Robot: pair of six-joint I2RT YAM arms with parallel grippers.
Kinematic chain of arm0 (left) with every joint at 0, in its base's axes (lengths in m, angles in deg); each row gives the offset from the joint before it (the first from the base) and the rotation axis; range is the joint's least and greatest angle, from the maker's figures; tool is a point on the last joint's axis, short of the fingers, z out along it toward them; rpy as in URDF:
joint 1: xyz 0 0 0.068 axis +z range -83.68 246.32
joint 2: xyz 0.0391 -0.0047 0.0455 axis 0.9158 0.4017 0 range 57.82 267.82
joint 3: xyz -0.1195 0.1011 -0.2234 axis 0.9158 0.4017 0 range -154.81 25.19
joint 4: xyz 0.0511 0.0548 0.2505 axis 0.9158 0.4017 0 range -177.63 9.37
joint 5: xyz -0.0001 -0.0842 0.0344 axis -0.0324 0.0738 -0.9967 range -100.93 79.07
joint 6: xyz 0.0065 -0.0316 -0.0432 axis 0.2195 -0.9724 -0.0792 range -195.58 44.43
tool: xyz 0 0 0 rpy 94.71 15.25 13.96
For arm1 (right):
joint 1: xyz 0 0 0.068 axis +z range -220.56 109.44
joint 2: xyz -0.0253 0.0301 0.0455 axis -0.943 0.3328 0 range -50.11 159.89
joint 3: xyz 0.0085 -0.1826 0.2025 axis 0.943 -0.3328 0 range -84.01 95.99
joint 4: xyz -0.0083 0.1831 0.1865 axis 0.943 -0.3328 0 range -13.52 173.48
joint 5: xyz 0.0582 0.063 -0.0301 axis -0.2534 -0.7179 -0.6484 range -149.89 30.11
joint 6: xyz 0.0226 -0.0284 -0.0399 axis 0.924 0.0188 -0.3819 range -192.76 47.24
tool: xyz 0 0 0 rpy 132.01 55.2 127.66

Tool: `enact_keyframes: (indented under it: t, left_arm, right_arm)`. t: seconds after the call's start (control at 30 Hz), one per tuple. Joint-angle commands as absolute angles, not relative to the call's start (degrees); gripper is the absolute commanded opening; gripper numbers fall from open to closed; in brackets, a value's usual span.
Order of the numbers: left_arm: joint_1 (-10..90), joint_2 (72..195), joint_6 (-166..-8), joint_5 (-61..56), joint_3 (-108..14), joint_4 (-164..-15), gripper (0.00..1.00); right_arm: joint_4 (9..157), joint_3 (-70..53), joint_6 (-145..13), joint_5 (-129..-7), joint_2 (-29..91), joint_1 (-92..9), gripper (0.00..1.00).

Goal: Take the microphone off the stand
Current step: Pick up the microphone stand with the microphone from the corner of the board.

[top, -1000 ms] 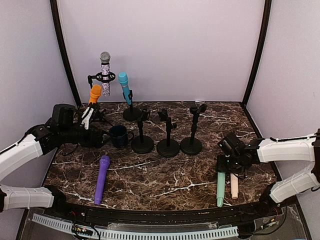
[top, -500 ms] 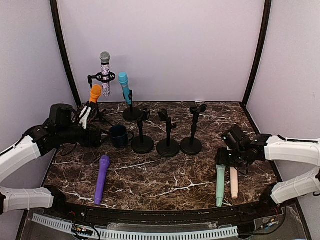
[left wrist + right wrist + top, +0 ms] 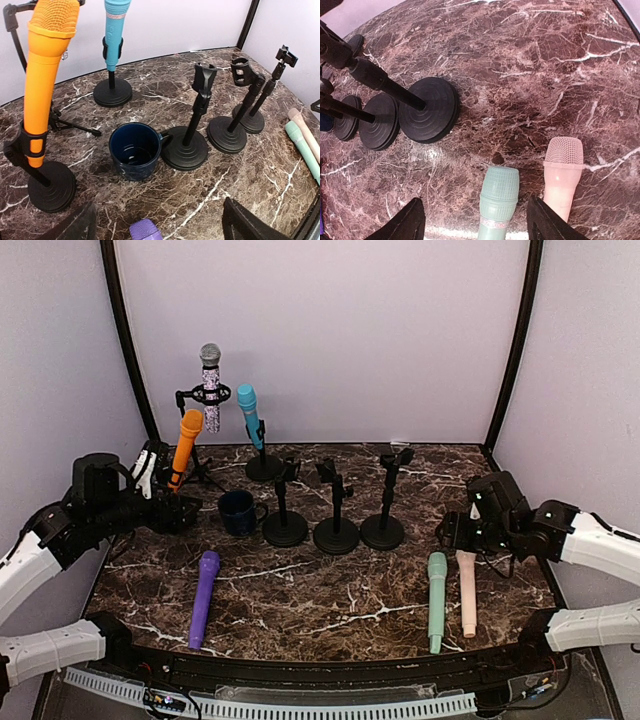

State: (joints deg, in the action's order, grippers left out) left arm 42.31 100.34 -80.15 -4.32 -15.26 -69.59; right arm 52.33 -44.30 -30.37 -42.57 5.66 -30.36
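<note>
An orange microphone (image 3: 187, 440) stands clipped in a black stand at the left, and shows large in the left wrist view (image 3: 44, 75). A teal microphone (image 3: 250, 416) sits in a stand behind it (image 3: 114, 31). A silver glitter microphone (image 3: 210, 385) sits on a tripod stand at the back. My left gripper (image 3: 178, 512) is open and empty, right of the orange microphone's base (image 3: 160, 227). My right gripper (image 3: 452, 536) is open and empty, just above the heads of a mint microphone (image 3: 496, 200) and a pink one (image 3: 563, 165) that lie on the table.
Three empty black stands (image 3: 336, 510) stand in a row mid-table. A dark blue mug (image 3: 238, 512) sits left of them. A purple microphone (image 3: 204, 597) lies at the front left. The mint (image 3: 436, 602) and pink (image 3: 467, 592) microphones lie at the front right.
My right gripper has lifted off the mint microphone and drawn back to the right. The mint microphone now lies free. My left arm has pulled back to the left.
</note>
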Motion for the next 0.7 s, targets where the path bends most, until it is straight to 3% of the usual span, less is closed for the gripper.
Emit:
enact_keyframes:
  t: [0.0,0.13,0.43,0.67]
  left_arm:
    - [43.6,100.64,-79.27,-11.02,-19.18,-61.57,0.89]
    - [51.27,104.23,-76.5,-7.64,-23.2,-59.69,0.9]
    - [77.96,113.5,-75.07,17.69,-31.86,-65.02,0.9]
    - [84.96,118.93,-77.4,38.12,-28.24,-80.68,0.88]
  right_arm:
    - [50.7,-42.23,-33.19,-39.52,4.14,-30.83,0.72]
    - [50.78,-42.42,-34.26,-39.68,3.95,-31.01,0.73]
    - [52.92,-44.07,-35.01,-41.29,1.99,-31.1,0.74]
    - [54.3,-44.95,-35.74,-42.47,1.19,-31.18,0.74]
